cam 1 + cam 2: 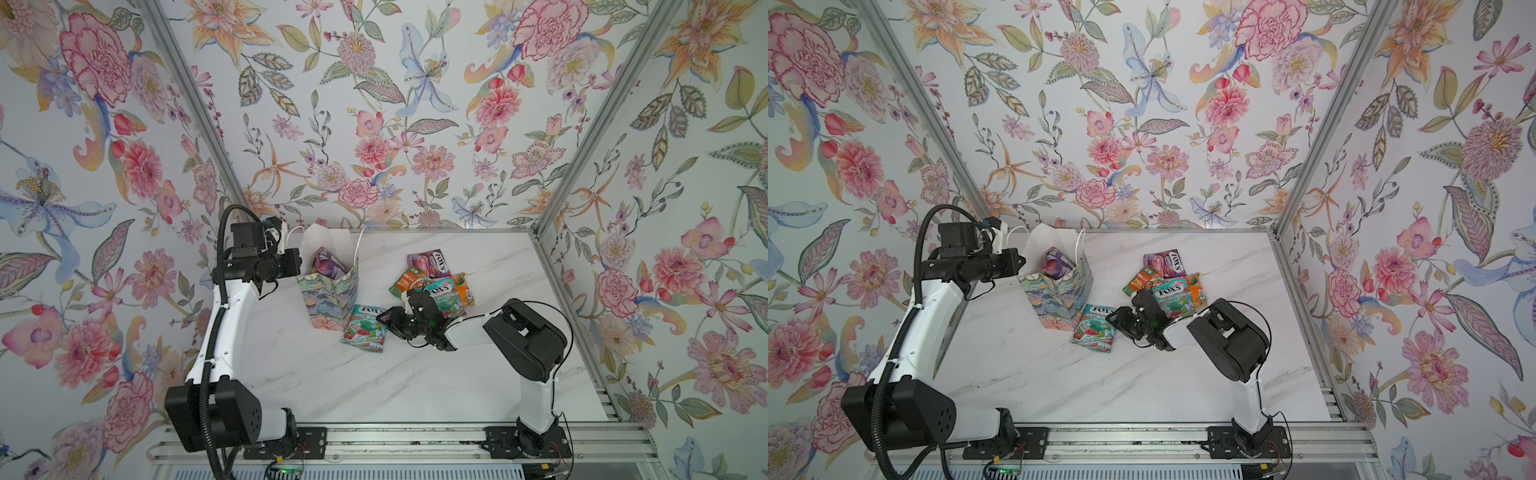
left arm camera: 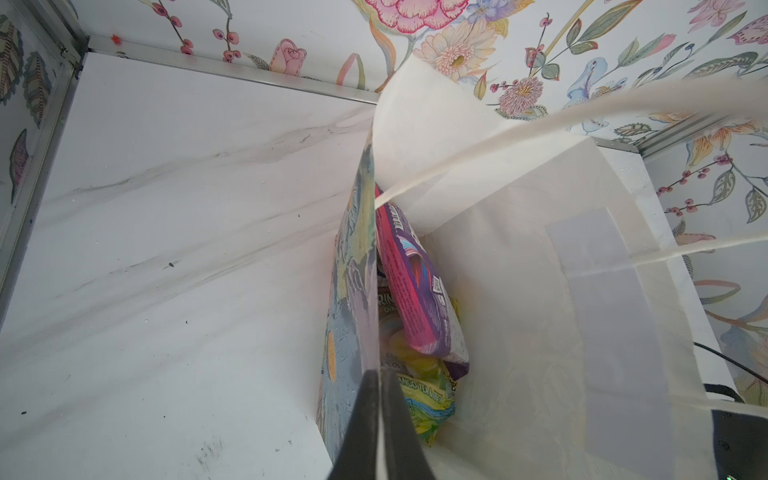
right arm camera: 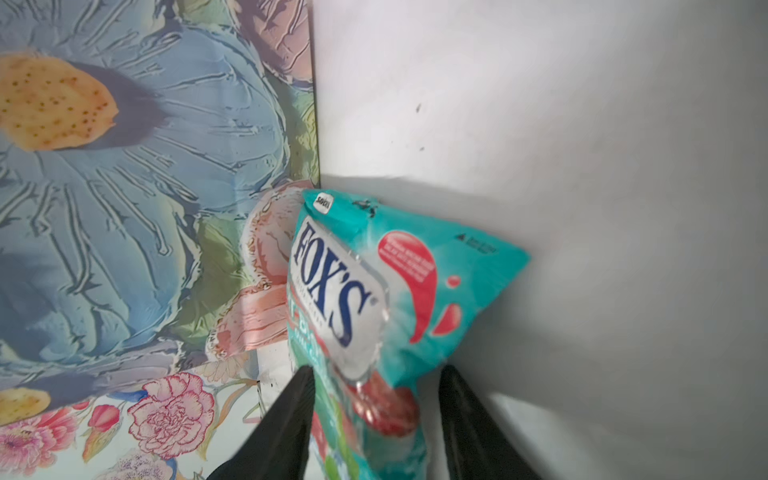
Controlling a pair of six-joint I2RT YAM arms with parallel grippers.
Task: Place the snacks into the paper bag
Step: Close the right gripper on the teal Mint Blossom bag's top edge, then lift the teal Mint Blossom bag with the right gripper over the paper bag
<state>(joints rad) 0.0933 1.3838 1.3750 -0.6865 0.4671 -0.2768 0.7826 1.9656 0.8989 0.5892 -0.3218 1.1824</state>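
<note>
The paper bag (image 1: 328, 291) stood upright toward the back of the table (image 1: 374, 386), left of the middle, with its mouth open and its white cord handles (image 1: 358, 249) sticking up. Inside, a purple packet (image 2: 415, 291) leaned against one wall above a yellow-green pouch (image 2: 424, 399). The left gripper (image 2: 380, 386) was pressed together on the rim of that wall, with the paper's edge pinched between its fingers. A teal packet (image 1: 365, 328) lay at the foot of the bag on the near right side, its top corner touching the printed paper in the right wrist view. The right gripper (image 3: 376, 374) reached it from the right, jaws half open around the packet, not yet closed on it. Farther right, well apart from the bag, a heap of packets (image 1: 436, 282) lay overlapping: a purple one at the back, orange ones, and another teal one on top. Flowered wallpaper (image 1: 374, 104) enclosed the table on three sides.
</note>
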